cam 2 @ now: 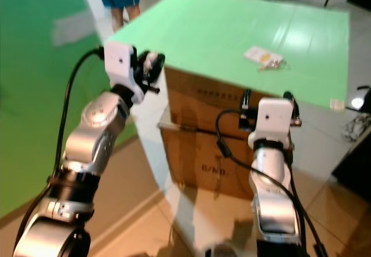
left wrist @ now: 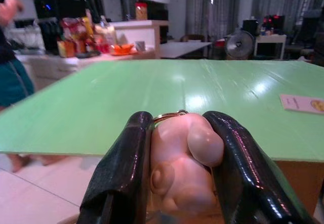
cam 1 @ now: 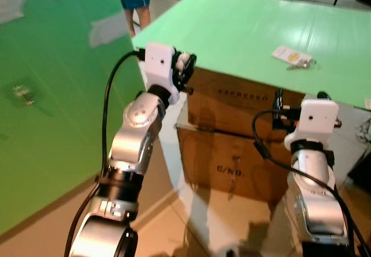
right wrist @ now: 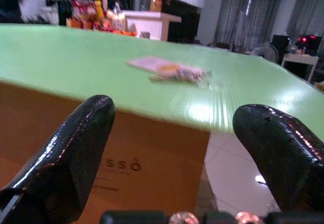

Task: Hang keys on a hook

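left gripper (left wrist: 178, 158) raised, fingers clamped | right gripper (right wrist: 174, 148) fingers apart

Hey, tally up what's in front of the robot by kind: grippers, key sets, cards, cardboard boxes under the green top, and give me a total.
Grippers: 2, the left gripper shut on a pink keychain, the right gripper open.
Key sets: 2, the keychain and the keys on the green top.
Cards: 1, a white card.
Cardboard boxes: 2, stacked.
Total: 7.
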### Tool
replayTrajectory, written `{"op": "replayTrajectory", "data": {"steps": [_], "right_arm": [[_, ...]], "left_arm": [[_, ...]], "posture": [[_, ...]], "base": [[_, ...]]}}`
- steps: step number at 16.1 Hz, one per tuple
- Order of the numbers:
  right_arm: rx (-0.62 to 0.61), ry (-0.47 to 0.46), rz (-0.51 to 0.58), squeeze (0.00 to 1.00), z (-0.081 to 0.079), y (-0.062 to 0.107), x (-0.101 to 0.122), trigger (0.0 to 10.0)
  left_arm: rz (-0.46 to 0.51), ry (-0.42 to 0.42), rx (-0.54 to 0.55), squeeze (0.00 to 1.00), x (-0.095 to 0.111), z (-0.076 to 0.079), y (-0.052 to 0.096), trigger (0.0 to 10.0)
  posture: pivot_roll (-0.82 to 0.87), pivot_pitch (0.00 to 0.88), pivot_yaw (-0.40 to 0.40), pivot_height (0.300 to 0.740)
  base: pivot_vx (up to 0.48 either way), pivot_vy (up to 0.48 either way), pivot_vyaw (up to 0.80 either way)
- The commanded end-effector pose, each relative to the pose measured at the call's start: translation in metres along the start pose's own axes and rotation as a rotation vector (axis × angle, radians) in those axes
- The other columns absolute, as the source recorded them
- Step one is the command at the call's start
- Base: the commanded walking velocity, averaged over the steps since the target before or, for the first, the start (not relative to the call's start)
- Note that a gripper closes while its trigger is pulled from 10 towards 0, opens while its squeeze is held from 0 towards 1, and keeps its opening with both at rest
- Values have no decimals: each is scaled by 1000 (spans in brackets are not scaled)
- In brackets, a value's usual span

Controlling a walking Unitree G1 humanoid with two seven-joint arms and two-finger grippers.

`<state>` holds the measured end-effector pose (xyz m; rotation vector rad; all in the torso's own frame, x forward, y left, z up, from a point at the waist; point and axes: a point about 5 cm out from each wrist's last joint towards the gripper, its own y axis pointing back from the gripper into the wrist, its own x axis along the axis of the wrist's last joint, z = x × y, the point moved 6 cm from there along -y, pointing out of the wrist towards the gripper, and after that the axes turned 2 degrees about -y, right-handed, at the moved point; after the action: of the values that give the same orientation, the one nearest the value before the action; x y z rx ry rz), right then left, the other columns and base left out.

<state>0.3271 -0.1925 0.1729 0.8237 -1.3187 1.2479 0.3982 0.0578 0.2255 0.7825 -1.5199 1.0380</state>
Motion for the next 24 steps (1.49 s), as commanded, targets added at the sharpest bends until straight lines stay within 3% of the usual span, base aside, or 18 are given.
{"op": "replayTrajectory", "data": {"steps": [1, 17, 20, 22, 24], "right_arm": [[3, 2, 1, 0, -1, -1, 2, 10000], [29, 8, 30, 0, -2, -2, 12, 10000], [40, 5, 29, 55, -4, -2, 12, 10000], [51, 3, 28, 165, -7, -2, 11, 10000], [57, 3, 26, 208, -8, -2, 11, 10000]], "left_arm": [[26, -2, 7, 0, 9, -3, -1, 0], [34, 25, -36, 0, 9, 9, 4, 0], [39, 27, -47, 0, 11, 11, 5, 0], [44, 26, -55, 0, 14, 11, 7, 0], [50, 22, -60, 0, 16, 10, 8, 0]], "posture": [[-228, 0, 130, 740], [-225, 0, 117, 740], [-220, 0, 117, 740], [-214, 0, 116, 740], [-207, 0, 115, 740]], "base": [[0, 0, 0], [0, 0, 534], [0, 0, 565], [0, 0, 547], [0, 0, 544]]}}
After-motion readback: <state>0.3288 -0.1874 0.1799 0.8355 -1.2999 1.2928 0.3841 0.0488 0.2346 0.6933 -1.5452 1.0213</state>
